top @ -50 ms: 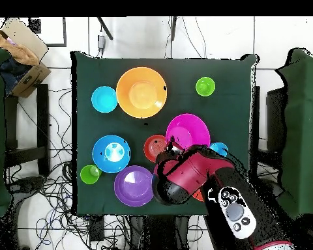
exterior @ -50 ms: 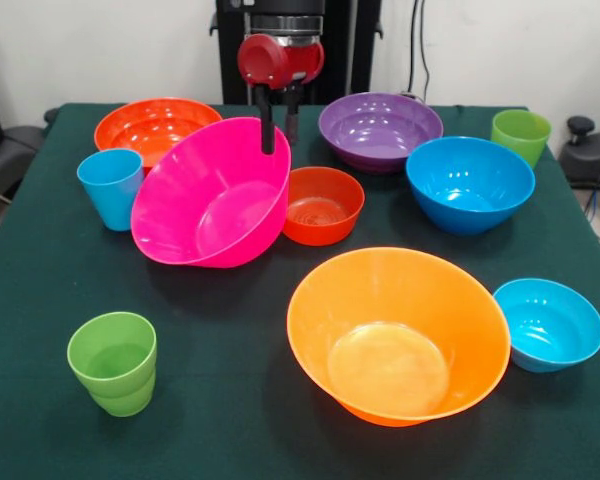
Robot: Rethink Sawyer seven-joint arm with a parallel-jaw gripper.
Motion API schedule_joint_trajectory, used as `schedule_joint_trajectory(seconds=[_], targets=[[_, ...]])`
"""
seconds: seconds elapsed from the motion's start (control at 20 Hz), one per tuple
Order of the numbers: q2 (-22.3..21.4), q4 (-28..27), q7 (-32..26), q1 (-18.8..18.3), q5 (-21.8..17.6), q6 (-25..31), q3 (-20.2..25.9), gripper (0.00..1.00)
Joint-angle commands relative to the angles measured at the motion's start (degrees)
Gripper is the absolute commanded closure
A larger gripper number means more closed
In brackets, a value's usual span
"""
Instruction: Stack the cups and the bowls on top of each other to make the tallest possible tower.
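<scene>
My gripper (exterior @ -50 ms: 280,128) comes down at the far rim of the large pink bowl (exterior @ -50 ms: 210,200), one finger in front of the rim and one behind. That bowl is tilted with its mouth toward the front and sits left of centre; in the overhead view the pink bowl (top @ -50 ms: 188,130) lies just beyond the arm's head. Beside it on the cloth is the small red-orange bowl (exterior @ -50 ms: 322,205). The large orange bowl (exterior @ -50 ms: 395,335) stands at the front. The pink bowl rests on another.
Spread over the green table (exterior @ -50 ms: 230,440) are a medium red-orange bowl (exterior @ -50 ms: 152,125), a purple bowl (exterior @ -50 ms: 380,128), a blue bowl (exterior @ -50 ms: 470,183), a small blue bowl (exterior @ -50 ms: 548,323), a sky blue cup (exterior @ -50 ms: 111,187) and lime green cups (exterior @ -50 ms: 114,362) (exterior @ -50 ms: 520,133).
</scene>
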Motion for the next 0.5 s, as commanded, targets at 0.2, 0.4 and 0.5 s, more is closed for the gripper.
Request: schedule_joint_trajectory(seconds=[0.2, 0.4, 0.5], targets=[[3.8, -3.2, 7.8, 3.6, -2.7, -5.1, -5.4, 0.00], [3.8, -2.9, 7.1, 3.3, -1.1, -6.2, -5.3, 1.00], [3.7, -2.6, 5.9, 2.5, 0.0, -5.2, -4.4, 1.00]])
